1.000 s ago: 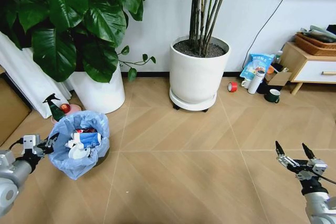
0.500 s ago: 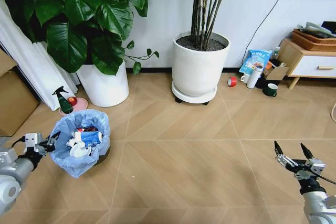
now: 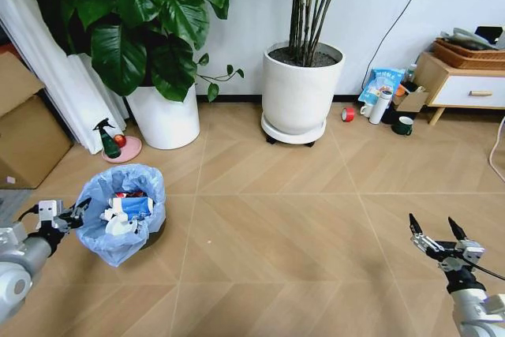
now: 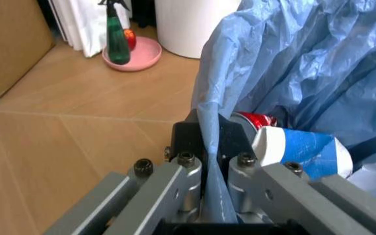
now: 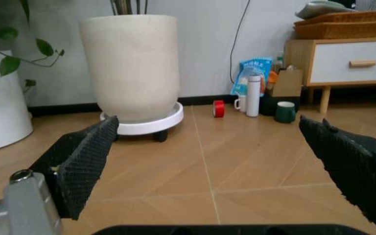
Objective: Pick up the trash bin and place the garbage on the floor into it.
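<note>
Backing away, the camera now takes in more floor point(image 3: 276, 258) and a cardboard box point(image 3: 28, 128). Left gripper point(image 3: 72, 217) stays clamped on the bag rim of the trash bin point(image 3: 118, 215), which holds garbage point(image 3: 126, 211); no readable writing. Right gripper point(image 3: 436, 234) hovers, fingers apart.

Left arm: low at my left side, forearm reaching forward.
Left gripper point(image 3: 76, 214): my fingers point(image 4: 186, 169) are pinched tight on the light-blue liner of the trash bin point(image 3: 120, 215).
Right arm: low at my right, held above the floor.
Right gripper point(image 3: 432, 230): my fingers point(image 5: 80, 161) are spread wide, holding nothing.
</note>
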Robot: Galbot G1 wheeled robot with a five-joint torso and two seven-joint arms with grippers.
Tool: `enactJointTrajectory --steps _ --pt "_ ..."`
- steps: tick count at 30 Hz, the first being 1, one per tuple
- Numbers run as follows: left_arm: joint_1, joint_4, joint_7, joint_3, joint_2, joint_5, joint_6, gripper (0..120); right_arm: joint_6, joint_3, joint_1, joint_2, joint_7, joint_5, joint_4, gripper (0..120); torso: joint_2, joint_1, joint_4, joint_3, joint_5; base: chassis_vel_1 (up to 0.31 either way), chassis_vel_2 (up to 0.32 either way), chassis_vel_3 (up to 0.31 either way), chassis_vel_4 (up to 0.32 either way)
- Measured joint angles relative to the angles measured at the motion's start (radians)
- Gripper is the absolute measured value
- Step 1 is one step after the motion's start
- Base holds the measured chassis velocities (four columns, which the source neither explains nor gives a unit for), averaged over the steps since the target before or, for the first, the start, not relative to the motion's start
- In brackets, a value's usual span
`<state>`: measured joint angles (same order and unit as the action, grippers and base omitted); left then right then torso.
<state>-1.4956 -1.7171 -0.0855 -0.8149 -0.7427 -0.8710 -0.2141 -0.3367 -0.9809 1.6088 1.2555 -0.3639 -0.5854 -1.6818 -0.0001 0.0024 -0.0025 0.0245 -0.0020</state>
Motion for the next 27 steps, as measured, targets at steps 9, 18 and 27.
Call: enactJointTrajectory --steps 9,18,27 --pt "-0.009 -0.019 0.001 -0.009 0.005 -0.004 0.000 0 0.000 -0.005 0.008 -0.001 -0.007 -0.001 -0.009 100 0.000 0.000 -0.0001 0.000 0.0001 0.184 -0.103 -0.184 0.103" --pt "-0.036 -0.048 0.004 -0.030 0.000 -0.002 -0.002 0 -0.003 -0.006 0.019 -0.007 -0.014 -0.005 -0.018 100 0.000 0.000 0.0000 0.000 -0.0005 0.191 -0.106 -0.188 0.104" --pt "-0.041 -0.061 0.007 -0.035 -0.001 -0.001 -0.003 0 -0.008 -0.012 0.031 -0.013 -0.022 -0.014 -0.023 100 0.000 0.000 -0.0003 0.000 0.0004 0.195 -0.107 -0.194 0.094"
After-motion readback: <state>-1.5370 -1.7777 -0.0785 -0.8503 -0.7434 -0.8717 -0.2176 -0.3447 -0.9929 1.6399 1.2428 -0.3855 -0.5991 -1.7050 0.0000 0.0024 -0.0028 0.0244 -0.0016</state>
